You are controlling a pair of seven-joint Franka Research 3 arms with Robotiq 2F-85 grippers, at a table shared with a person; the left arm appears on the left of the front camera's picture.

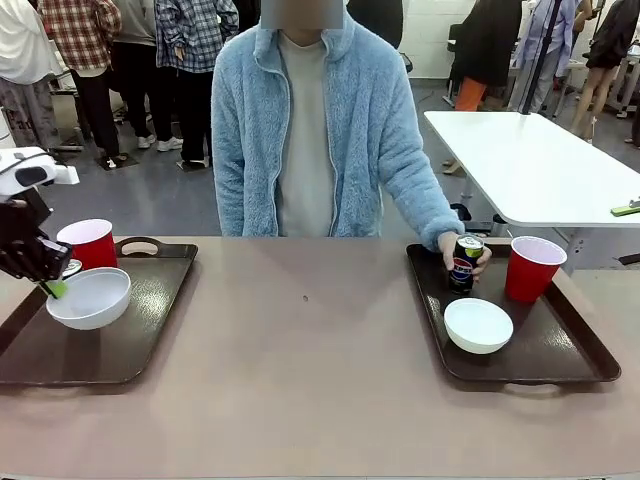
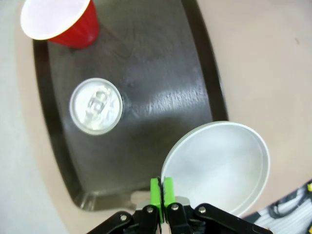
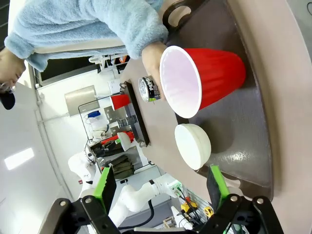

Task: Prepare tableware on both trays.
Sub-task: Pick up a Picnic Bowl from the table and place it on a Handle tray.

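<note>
A person in a fuzzy light-blue jacket is standing at the far side of a tan table (image 1: 310, 390), the landmark here. Two dark brown trays are lying on it.

On the left tray (image 1: 150, 330), a red cup (image 1: 90, 243) is standing at the far end. A can (image 2: 96, 106) is sitting upright beside it, seen from above as a silver top. The left gripper (image 2: 162, 191) is pinching the rim of a white bowl (image 1: 90, 297), its green pads closed on the edge, and the bowl is hanging tilted just over the tray's near part.

On the right tray (image 1: 560, 345), a second white bowl (image 1: 478, 325) is resting near the front and a second red cup (image 1: 532, 268) is standing behind it. The person's hand (image 1: 462, 258) is wrapping around a Pepsi can (image 1: 465, 262) at the tray's far left corner.

The right gripper (image 3: 161, 187) is hanging with its jaws wide apart, holding nothing.

The job looks nearly finished: each tray has its cup, bowl and can. What seems to remain is letting the left bowl settle flat and be released, and the person letting go of the can.
</note>
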